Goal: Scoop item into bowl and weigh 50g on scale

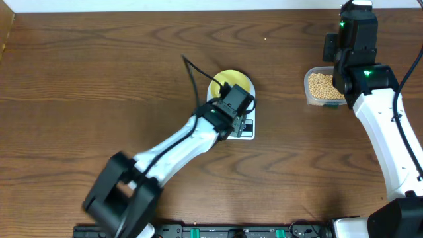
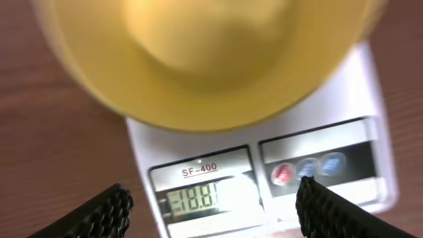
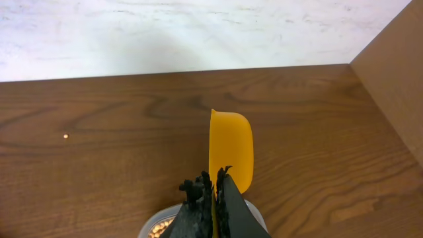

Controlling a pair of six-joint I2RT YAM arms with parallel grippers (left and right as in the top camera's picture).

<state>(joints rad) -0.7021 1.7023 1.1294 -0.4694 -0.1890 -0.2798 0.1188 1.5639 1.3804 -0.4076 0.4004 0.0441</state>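
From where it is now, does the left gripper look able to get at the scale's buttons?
Probably yes. The left gripper hangs open over the display edge of the scale; the buttons lie bare just ahead of its fingers, with the bowl farther back.

Left gripper (image 2: 213,201) low, jaws apart; right gripper (image 3: 213,180) seemingly pinching scoop (image 3: 231,149).

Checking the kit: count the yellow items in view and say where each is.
2. The round pale yellow bowl sits on the white flat digital scale; the small yellow scoop is clamped in the right gripper. Others may be hidden.
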